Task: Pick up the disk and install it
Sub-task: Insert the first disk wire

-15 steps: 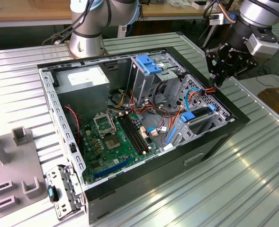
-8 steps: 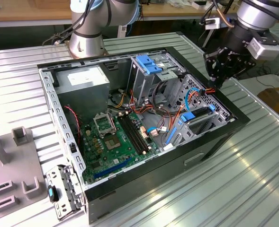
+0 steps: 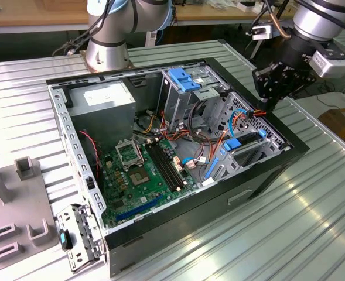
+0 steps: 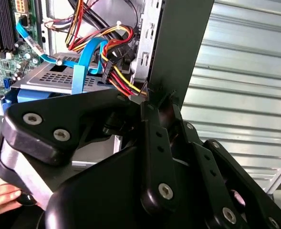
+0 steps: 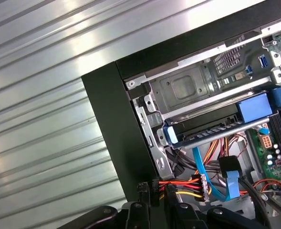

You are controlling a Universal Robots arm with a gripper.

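The gripper point(image 3: 263, 102) stands at the rim of the open computer case point(image 3: 296, 147), at the corner on the exterior view's right, and points down into the case. In both wrist views its fingertips point(image 5: 143, 191) are drawn almost together, with a narrow slit between them. They sit against the inner edge of the black case wall point(image 5: 121, 119), just beside the power wires point(image 5: 178, 186). It cannot be told whether anything is pinched in the slit.

The power wires (red, orange, yellow and black) run from the fingertips to a black power connector point(image 4: 109, 67) hanging loose near the end of the disk point(image 4: 59, 76). A flat blue data cable point(image 4: 80, 67) loops over the same end of the disk, next to the connector.

The disk is apart from the gripper. It lies flat in the lower drive bay just inside the case wall. Its grey perforated top face shows in the second wrist view and its blue carrier rails run along the edges. In the first wrist view it appears edge-on point(image 5: 207, 129) beneath a grey metal bay plate point(image 5: 188, 88), with a blue rail tab point(image 5: 254, 107) at one end. In the exterior view it sits point(image 3: 246, 140) near the gripper, between the case wall and the green motherboard point(image 3: 149, 170).

Further in stand the tall metal bay with its blue bracket point(image 3: 184, 79) and the grey power supply point(image 3: 102, 102). The case rests on a ribbed metal table point(image 3: 277, 234).
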